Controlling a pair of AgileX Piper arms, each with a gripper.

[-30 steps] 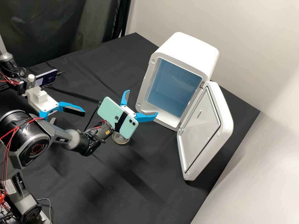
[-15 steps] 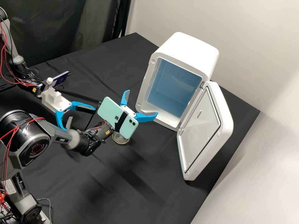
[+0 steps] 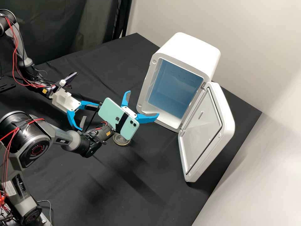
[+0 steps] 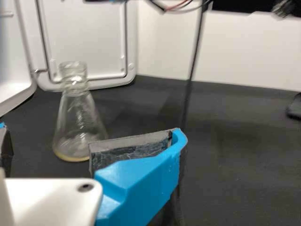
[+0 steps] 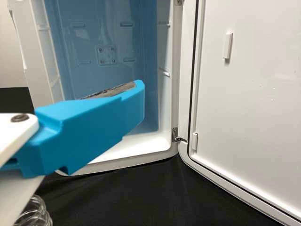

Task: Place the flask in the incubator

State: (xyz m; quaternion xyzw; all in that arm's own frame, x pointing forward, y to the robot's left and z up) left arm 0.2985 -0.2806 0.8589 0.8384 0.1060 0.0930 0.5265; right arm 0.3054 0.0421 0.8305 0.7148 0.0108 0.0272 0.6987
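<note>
Left tool (image 3: 83, 113) is held spread, low beside the flask (image 4: 77, 113), which is stood upright on the counter (image 3: 141, 175) before the open incubator (image 3: 175, 84), seemingly lined up for a side grasp, while the right tool (image 3: 141, 105) is held spread above.

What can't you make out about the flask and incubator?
High view: flask mostly hidden behind the teal phone; only its base shows.
Right wrist view: flask cut off by the picture's edge; a finger of the right hand blocks part of the incubator interior.
Left wrist view: flask contents blurred.
</note>
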